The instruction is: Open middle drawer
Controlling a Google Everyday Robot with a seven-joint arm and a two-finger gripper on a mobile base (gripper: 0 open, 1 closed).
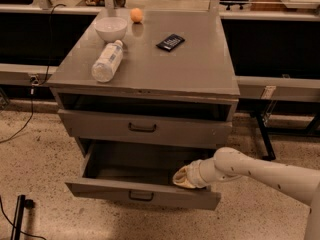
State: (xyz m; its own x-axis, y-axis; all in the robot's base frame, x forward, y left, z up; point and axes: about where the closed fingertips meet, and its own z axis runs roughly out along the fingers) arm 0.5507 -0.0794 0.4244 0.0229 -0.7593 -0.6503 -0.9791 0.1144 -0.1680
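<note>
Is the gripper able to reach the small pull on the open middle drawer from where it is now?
Probably yes. The gripper sits just inside the middle drawer's front panel, and nothing blocks the pull.
</note>
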